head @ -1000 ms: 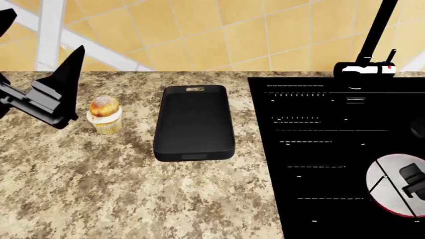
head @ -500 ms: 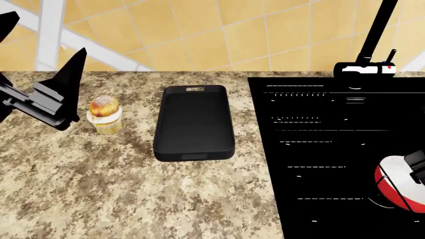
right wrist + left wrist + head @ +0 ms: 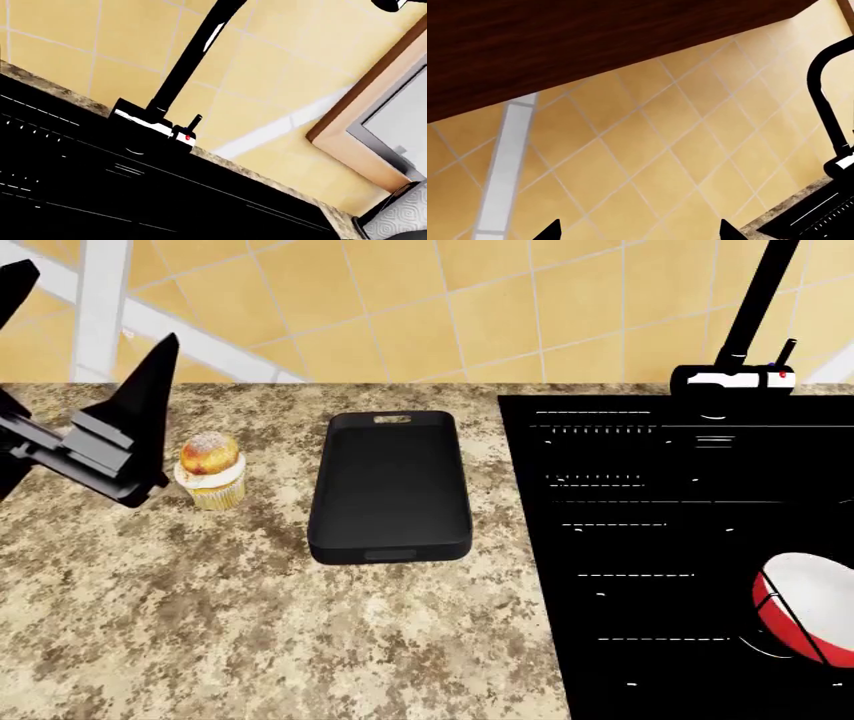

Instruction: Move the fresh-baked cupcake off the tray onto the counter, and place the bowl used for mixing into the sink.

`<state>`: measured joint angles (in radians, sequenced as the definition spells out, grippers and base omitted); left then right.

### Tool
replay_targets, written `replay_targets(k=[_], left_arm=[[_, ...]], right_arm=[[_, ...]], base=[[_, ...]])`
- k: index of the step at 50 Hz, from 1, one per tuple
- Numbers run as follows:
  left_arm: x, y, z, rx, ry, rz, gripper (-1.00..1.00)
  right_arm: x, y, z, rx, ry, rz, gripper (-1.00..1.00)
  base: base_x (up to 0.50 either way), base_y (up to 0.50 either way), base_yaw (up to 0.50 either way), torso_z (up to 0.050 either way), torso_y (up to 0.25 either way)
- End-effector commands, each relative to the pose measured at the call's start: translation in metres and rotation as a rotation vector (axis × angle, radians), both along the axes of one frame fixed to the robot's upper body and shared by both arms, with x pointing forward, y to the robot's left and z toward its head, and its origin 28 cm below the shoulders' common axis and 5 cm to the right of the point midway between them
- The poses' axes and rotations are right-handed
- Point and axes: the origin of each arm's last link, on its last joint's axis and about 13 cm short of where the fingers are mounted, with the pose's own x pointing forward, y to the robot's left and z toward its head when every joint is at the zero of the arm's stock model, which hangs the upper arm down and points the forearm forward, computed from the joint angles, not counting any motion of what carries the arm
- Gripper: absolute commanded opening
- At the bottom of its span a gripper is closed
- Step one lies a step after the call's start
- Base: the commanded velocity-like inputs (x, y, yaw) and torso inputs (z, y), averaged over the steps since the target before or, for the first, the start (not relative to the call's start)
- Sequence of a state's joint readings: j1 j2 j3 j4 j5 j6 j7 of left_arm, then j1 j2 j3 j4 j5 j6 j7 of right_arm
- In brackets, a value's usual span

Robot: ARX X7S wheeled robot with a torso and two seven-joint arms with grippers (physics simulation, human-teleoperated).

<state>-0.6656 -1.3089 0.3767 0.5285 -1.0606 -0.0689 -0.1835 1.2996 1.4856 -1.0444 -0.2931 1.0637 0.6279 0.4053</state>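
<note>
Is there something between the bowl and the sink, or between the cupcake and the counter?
Nothing visible does. The bowl already lies tilted in the sink, and the cupcake stands on the counter, beside the tray. The left gripper is open beside the cupcake.

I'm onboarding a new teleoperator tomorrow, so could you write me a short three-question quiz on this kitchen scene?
1. True or false: the small cupcake with the golden-orange top and pale pleated wrapper stands on the flat black rectangular tray.
2. Where does the round bowl, white inside and red outside, lie?
A. on the tray
B. in the large glossy black sink
C. on the beige-and-brown speckled granite counter
3. Fill in: in the head view, the left gripper hangs beside the ____.

Key
1. False: it stands on the counter, left of the tray.
2. B
3. cupcake
</note>
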Motion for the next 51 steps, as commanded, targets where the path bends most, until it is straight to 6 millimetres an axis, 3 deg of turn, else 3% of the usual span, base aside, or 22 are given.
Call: replay_targets(k=[1,18,31,51], left_arm=[[0.002,-0.009,-0.004,-0.040,-0.041,-0.023,1.00],[0.000,-0.012,-0.004,-0.071,-0.081,-0.049,1.00],[0.004,-0.014,-0.005,-0.084,-0.103,-0.062,1.00],[0.005,-0.019,-0.007,-0.132,-0.153,-0.077,1.00]], right_arm=[[-0.006,0.014,-0.005,0.031,-0.396,0.034,1.00],[-0.002,0.010,0.001,-0.023,-0.728,0.016,1.00],[-0.002,0.012,-0.005,-0.042,-0.782,0.020,1.00],[-0.011,0.015,-0.021,-0.035,-1.076,0.211,1.00]], base=[[0.00,0.00,0.00,0.000,0.000],[0.00,0.00,0.00,0.000,0.000],[0.00,0.00,0.00,0.000,0.000],[0.00,0.00,0.00,0.000,0.000]])
